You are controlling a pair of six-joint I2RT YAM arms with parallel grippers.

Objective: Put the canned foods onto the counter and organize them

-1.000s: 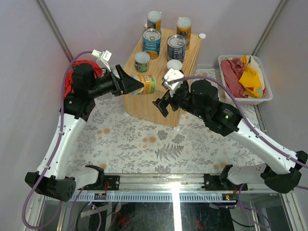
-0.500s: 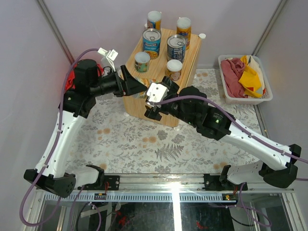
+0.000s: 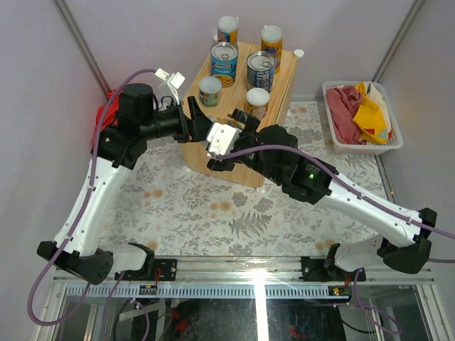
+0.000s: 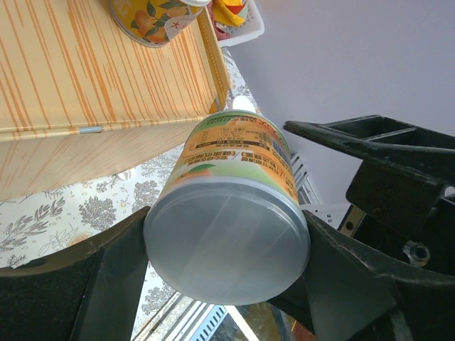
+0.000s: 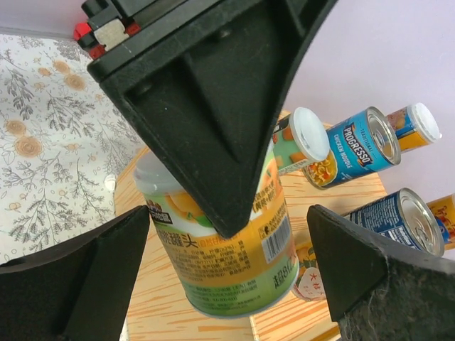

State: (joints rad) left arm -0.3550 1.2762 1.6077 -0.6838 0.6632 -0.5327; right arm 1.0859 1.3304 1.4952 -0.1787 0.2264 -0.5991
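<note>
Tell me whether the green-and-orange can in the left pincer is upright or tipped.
Tipped: the green-and-orange metal can lies sideways in the left pincer.

My lab test cell.
Plain walls box me in; an aluminium rail edges my cloth-covered surface.

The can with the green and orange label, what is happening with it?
The left tool is shut on the can and holds it close to the counter. The right tool is open, one finger on either side of this can, not yet closed. Other cans stand on the counter.
</note>
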